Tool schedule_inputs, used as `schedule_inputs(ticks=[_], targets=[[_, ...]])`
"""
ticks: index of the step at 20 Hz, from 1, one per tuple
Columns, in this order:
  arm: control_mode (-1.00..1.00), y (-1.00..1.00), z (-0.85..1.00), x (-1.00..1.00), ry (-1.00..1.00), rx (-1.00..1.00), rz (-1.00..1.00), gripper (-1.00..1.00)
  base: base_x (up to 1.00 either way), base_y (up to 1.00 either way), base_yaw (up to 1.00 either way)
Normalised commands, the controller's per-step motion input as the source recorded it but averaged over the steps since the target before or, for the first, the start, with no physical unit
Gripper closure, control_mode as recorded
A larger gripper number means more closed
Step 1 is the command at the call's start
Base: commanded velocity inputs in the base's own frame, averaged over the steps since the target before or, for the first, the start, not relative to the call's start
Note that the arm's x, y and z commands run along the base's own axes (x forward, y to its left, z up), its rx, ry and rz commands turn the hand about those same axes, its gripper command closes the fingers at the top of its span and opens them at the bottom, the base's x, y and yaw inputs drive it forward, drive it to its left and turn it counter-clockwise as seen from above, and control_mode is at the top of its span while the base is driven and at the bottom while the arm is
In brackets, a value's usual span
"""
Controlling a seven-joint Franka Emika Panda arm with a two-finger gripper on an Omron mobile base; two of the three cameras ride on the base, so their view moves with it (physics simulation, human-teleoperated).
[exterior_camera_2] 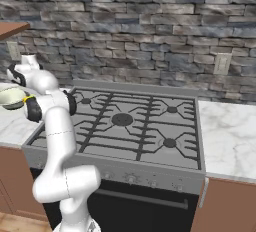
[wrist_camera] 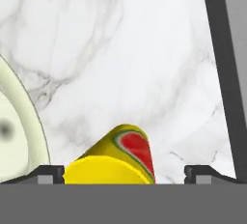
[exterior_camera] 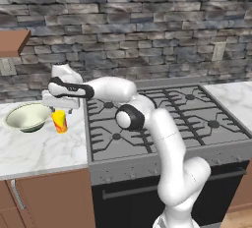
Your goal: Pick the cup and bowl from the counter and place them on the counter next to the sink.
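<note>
stone wall behind, gas stove [exterior_camera: 167, 116] in the middle, and your marble tabletop [exterior_camera: 39, 148] off to the left of it where all the action is. the cup [exterior_camera: 59, 121] stands on that tabletop just beside the bowl [exterior_camera: 27, 117], close to the stove's edge, and your claw [exterior_camera: 60, 109] is right down over it. in the hand view the cup [wrist_camera: 113, 160] sits between the two fingertips [wrist_camera: 48, 174], which are spread wide on either side of it, not pinching yet as far as i can see. it's a small smooth tumbler, so i'd guess light, stiff and a bit slippery; take it across the body near the upper half, square on, so it doesn't squirt out. the bowl [wrist_camera: 17, 131] is close by, so watch you don't nudge its rim.
</note>
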Motion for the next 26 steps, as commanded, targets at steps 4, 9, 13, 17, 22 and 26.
schedule_inputs(ticks=[4, 9, 13, 17, 22, 26], targets=[[-1.0, -0.21, 0.0, -0.03, 0.0, 0.0, -0.02, -1.0, 0.0, 0.0, 0.0], [-1.0, -0.57, 0.0, 0.0, 0.0, 0.0, -0.05, -1.0, 0.0, 0.0, 0.0], [-1.0, -0.26, -0.19, -0.13, 0.0, 0.0, -0.03, -1.0, 0.0, 0.0, 0.0], [-1.0, 0.12, -0.28, -0.17, 0.0, 0.0, 0.0, -1.0, 0.0, 0.0, 0.0], [-1.0, 0.2, -0.01, -0.18, 0.0, 0.0, 0.0, -1.0, 0.0, 0.0, 0.0], [-1.0, 0.02, 0.03, -0.01, 0.0, 0.0, 0.0, -1.0, 0.0, 0.0, 0.0]])
